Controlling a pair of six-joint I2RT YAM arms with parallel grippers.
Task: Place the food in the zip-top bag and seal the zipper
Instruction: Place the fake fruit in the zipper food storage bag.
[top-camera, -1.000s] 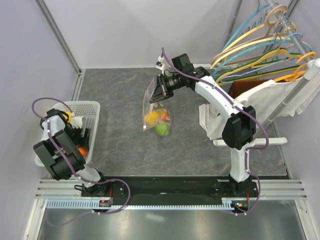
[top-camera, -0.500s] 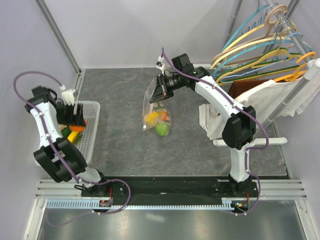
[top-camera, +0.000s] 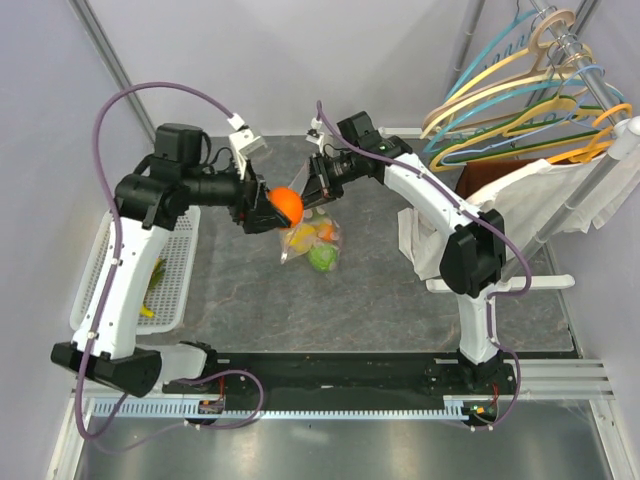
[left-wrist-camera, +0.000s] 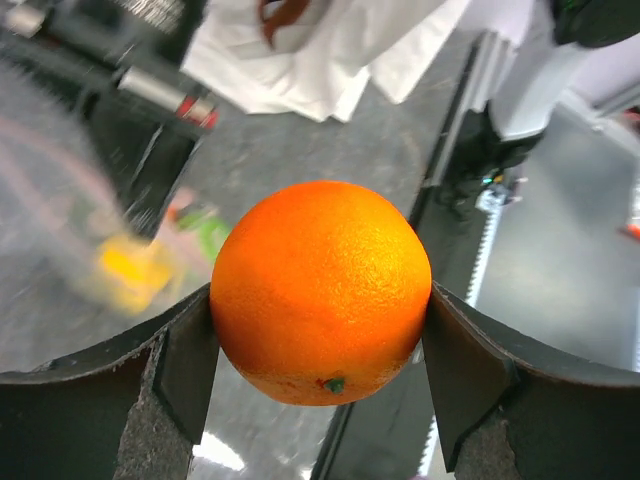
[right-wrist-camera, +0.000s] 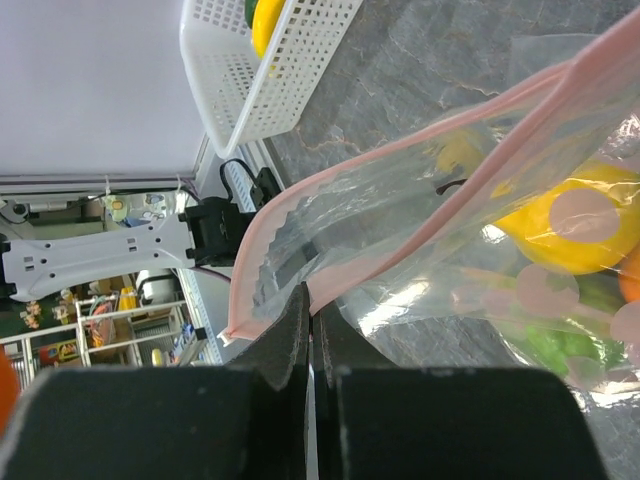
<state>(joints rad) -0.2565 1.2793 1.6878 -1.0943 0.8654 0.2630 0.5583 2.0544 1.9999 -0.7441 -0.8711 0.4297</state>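
Observation:
My left gripper (top-camera: 280, 208) is shut on an orange (top-camera: 287, 203) and holds it in the air just left of the bag's mouth; the orange fills the left wrist view (left-wrist-camera: 320, 290) between both fingers. My right gripper (top-camera: 314, 188) is shut on the pinkish zipper strip (right-wrist-camera: 420, 225) of the clear dotted zip-top bag (top-camera: 312, 235) and holds the bag up, mouth open. Yellow, orange and green food (top-camera: 318, 248) lies inside the bag, and shows in the right wrist view (right-wrist-camera: 575, 225).
A white mesh basket (top-camera: 172, 270) stands at the left with yellow and green pieces in it; it also shows in the right wrist view (right-wrist-camera: 270, 70). Coloured hangers (top-camera: 530, 100) and white cloth (top-camera: 560, 195) are at the right.
My left arm has swung from the basket to the middle, carrying the orange up next to the bag's mouth. My right gripper shifted slightly left with the bag.

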